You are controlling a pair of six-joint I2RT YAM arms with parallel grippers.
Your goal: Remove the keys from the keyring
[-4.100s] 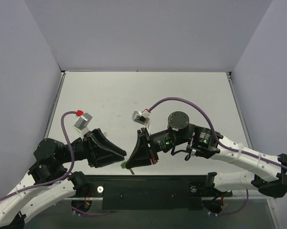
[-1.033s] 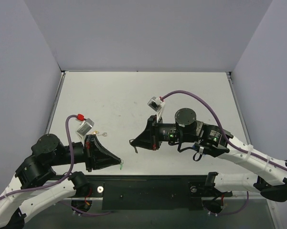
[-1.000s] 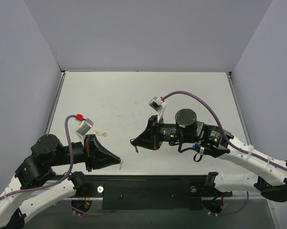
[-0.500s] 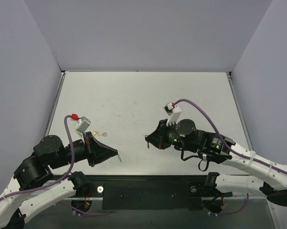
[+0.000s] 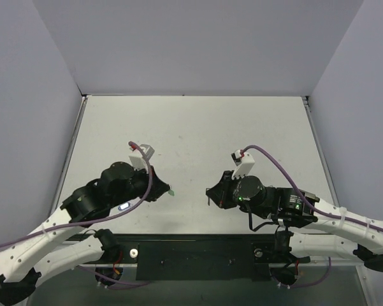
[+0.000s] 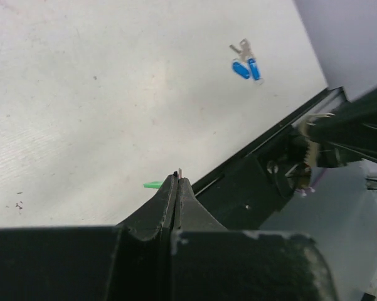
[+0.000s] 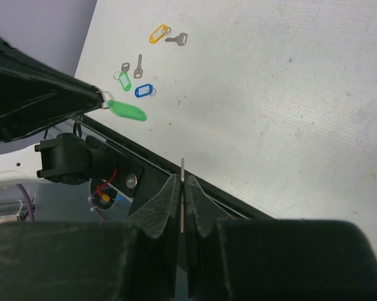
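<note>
The left end effector (image 5: 160, 189) is pressed together on the metal ring (image 7: 104, 96) of the green key tag (image 7: 127, 110). The tag juts from its tip, raised above the tabletop (image 5: 197, 127). To the right, with a clear gap between them, the right end effector (image 7: 182, 180) pinches 1 silver key (image 7: 182, 167). The key is seen edge-on, sticks out past the fingertips, and is not joined to the ring.

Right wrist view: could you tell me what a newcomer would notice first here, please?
The bright green keyring dangles from the left gripper at upper left. Dead centre, the right gripper is shut on a thin silver key, seen edge-on. Further off, loose coloured tags lie on the table.
</note>
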